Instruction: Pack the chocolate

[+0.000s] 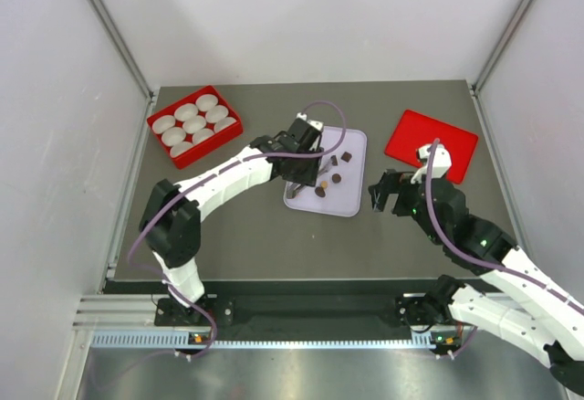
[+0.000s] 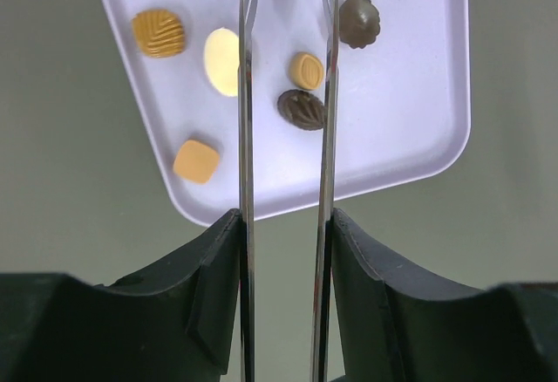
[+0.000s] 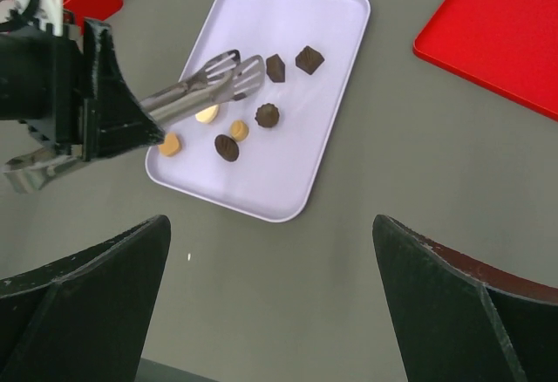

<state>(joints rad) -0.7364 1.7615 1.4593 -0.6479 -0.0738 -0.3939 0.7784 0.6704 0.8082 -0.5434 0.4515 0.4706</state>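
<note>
Two pieces, caramel oval (image 2: 306, 70) and dark oval (image 2: 302, 109), lie ahead of your left claw (image 2: 283, 234), clenched on tongs (image 2: 243, 120); right claw (image 3: 270, 225) released. Drop straight, pinch one.

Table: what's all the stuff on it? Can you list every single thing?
table: one, dark grey, under everything
tray: one, lilac, middle
dark chocolates: four, brown, on the tray
golden chocolates: three, caramel-orange, on the tray
pale chocolate: one, creamy yellow, on the tray
box: one, red, far left
paper cups: too small to count surely, white, filling the box
flat plate: one, red, far right
tongs: one pair, silver, over the tray
left tool: one, black, gripping the tongs
right tool: one, black, open, empty
</note>
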